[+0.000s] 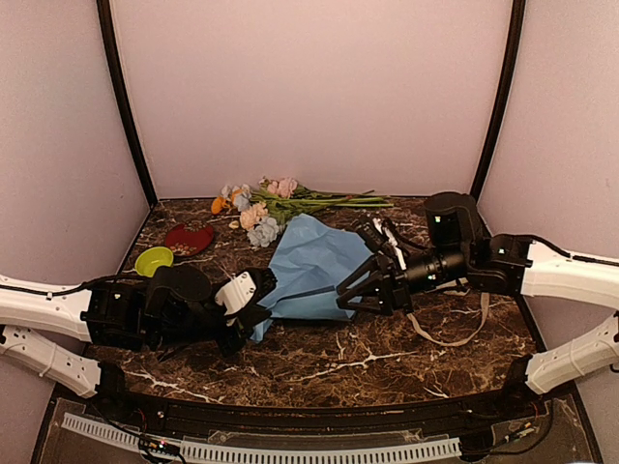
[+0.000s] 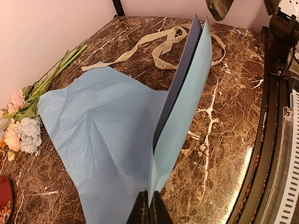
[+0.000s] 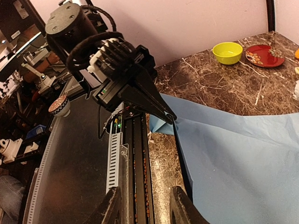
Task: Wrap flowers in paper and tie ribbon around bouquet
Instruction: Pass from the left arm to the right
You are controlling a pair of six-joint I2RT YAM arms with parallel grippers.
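Note:
The light-blue paper (image 1: 311, 263) lies crumpled mid-table with one corner lifted off the marble. My left gripper (image 1: 257, 313) is shut on that near-left corner; the left wrist view shows the fingertips (image 2: 140, 212) pinching a raised fold of the paper (image 2: 103, 130), its navy face showing inside. My right gripper (image 1: 344, 296) stands open at the paper's right edge. In the right wrist view its fingers (image 3: 183, 207) have nothing between them, and the paper's (image 3: 243, 158) edge runs just beside the right one. The flowers (image 1: 280, 203) lie at the back. The ribbon (image 1: 453, 334) lies at the right.
A red dish (image 1: 189, 239) and a yellow-green bowl (image 1: 153, 259) stand at the back left. The table's front rail (image 3: 135, 154) and a slotted cable duct (image 3: 114, 154) run along the table's front edge. Pink walls close in three sides.

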